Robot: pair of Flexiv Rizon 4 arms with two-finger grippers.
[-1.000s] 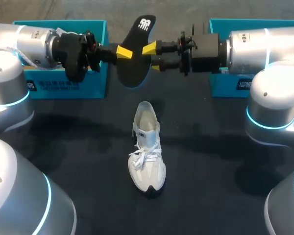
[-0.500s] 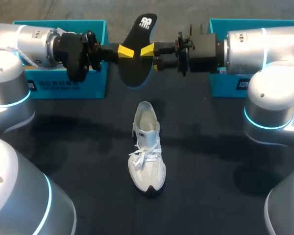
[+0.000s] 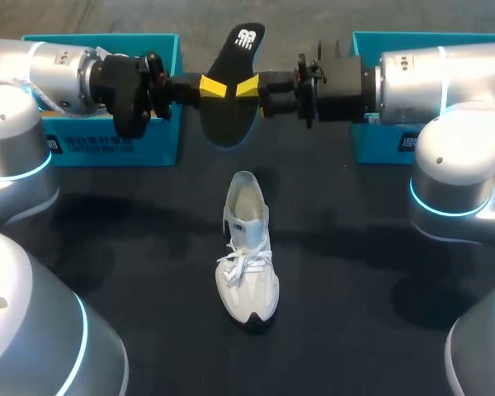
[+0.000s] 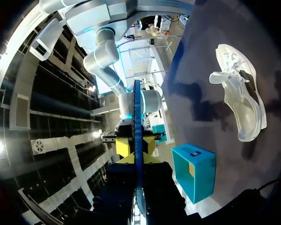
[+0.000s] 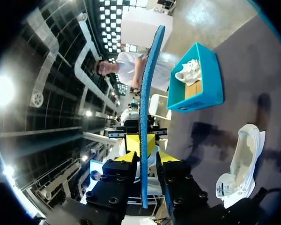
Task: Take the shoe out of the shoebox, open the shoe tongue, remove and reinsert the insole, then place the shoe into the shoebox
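The black insole [image 3: 231,91] is held flat in the air above the back of the table, and my left gripper [image 3: 210,85] is shut on it from the left. In the left wrist view the insole [image 4: 138,117] runs edge-on out of that gripper [image 4: 137,161]. My right gripper [image 3: 249,82] faces it from the right. In the right wrist view its fingers straddle the blue-edged insole [image 5: 147,93] with narrow gaps on both sides, so this gripper [image 5: 147,157] is open. The white shoe [image 3: 247,256] stands mid-table, laces toward me, and also shows in both wrist views [image 4: 239,93] [image 5: 241,159].
A teal shoebox [image 3: 115,144] stands at the back left under my left arm, and a second teal box [image 3: 388,140] at the back right under my right arm. The left box [image 5: 196,93] holds another white shoe [image 5: 189,70].
My right gripper has edged left toward the insole and its fingers have narrowed around it. The left gripper keeps its hold, and the shoe has not moved.
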